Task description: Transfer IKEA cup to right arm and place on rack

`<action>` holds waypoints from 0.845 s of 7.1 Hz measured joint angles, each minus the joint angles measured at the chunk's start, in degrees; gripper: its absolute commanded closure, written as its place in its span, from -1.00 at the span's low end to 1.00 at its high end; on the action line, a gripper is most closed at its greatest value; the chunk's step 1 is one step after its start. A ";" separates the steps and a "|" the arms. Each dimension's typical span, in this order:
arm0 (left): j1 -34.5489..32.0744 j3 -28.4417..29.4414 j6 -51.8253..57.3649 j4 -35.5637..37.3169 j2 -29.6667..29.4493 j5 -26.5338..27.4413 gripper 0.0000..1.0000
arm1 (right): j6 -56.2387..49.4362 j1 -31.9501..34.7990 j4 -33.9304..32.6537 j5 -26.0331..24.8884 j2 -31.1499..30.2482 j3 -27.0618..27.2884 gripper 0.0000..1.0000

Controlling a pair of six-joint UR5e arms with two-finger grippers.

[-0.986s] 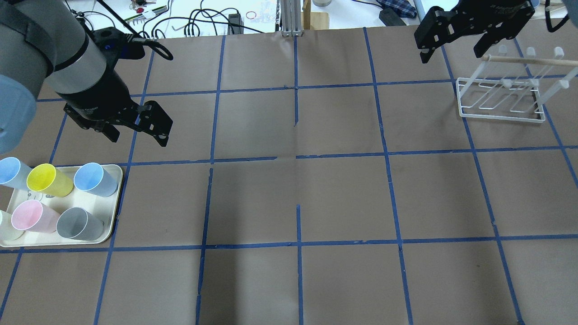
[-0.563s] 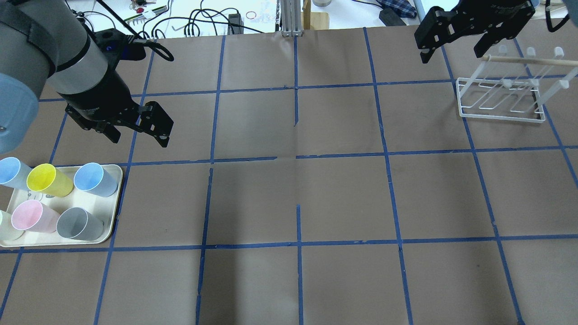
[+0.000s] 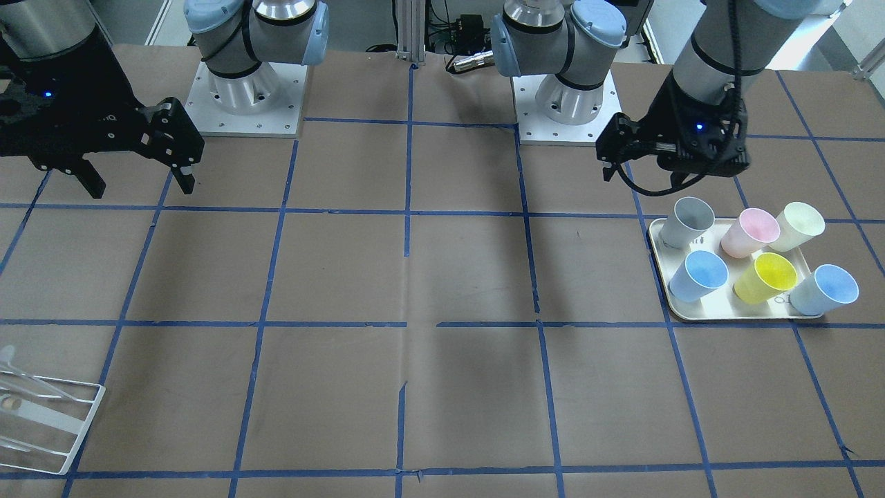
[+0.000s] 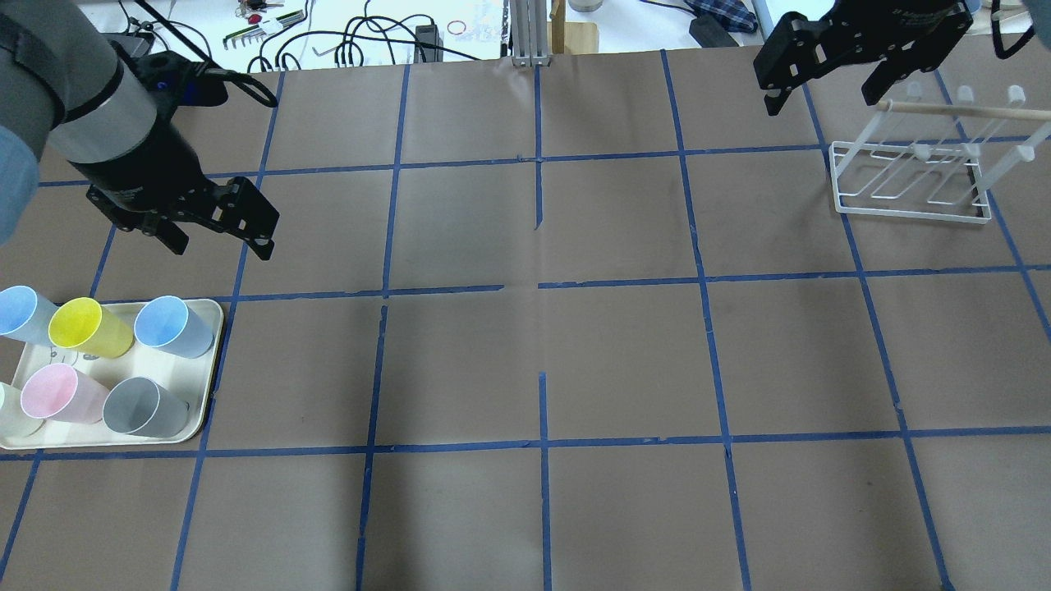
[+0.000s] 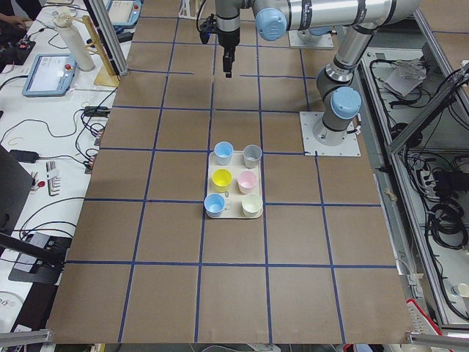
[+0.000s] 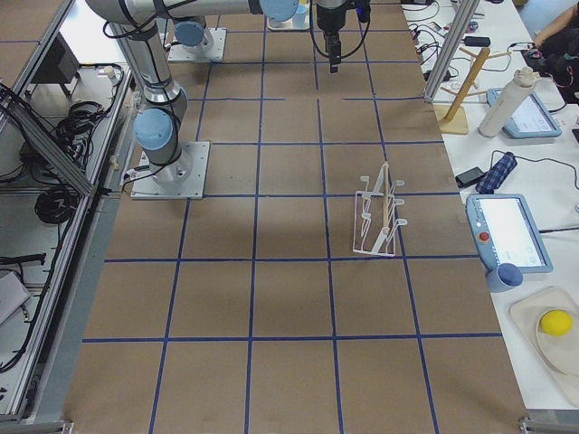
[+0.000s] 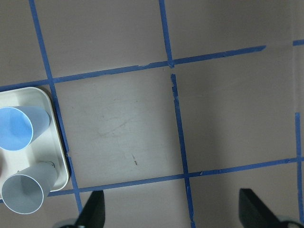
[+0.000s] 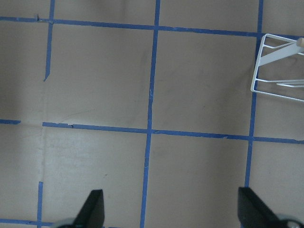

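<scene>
Two pale blue IKEA cups (image 4: 168, 325) (image 4: 20, 312) stand on a cream tray (image 4: 210, 369) at the table's left, with yellow, pink, grey and cream cups. One blue cup (image 7: 21, 127) shows in the left wrist view. My left gripper (image 4: 220, 245) is open and empty, hovering just beyond the tray; it also shows in the front view (image 3: 664, 173). My right gripper (image 4: 821, 98) is open and empty at the far right, beside the white wire rack (image 4: 911, 182). The rack holds nothing and also shows in the right wrist view (image 8: 280, 66).
The yellow cup (image 4: 89, 327), pink cup (image 4: 59, 392) and grey cup (image 4: 141, 407) crowd the tray. Brown paper with a blue tape grid (image 4: 542, 287) covers the table. Cables and tools (image 4: 361, 37) lie past the far edge.
My left gripper has moved to the left in the overhead view, closer to the tray's far side, still open. The right arm and the cups have not moved.
</scene>
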 measured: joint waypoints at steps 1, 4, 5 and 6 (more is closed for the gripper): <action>4.13 -0.02 2.60 1.94 -1.33 0.02 -1.00 | 0.00 0.00 0.05 0.00 -0.01 0.00 -1.00; 11.66 -0.23 18.81 6.03 -5.16 0.10 -0.74 | -0.08 0.00 0.10 -0.05 -0.03 0.00 -1.00; 13.67 -0.91 24.00 8.21 -6.54 0.07 -0.67 | -0.11 0.00 0.11 -0.08 -0.04 0.00 -1.00; 15.78 -2.81 29.35 12.22 -7.66 0.03 -0.58 | -0.12 0.00 0.11 -0.08 -0.05 0.00 -1.00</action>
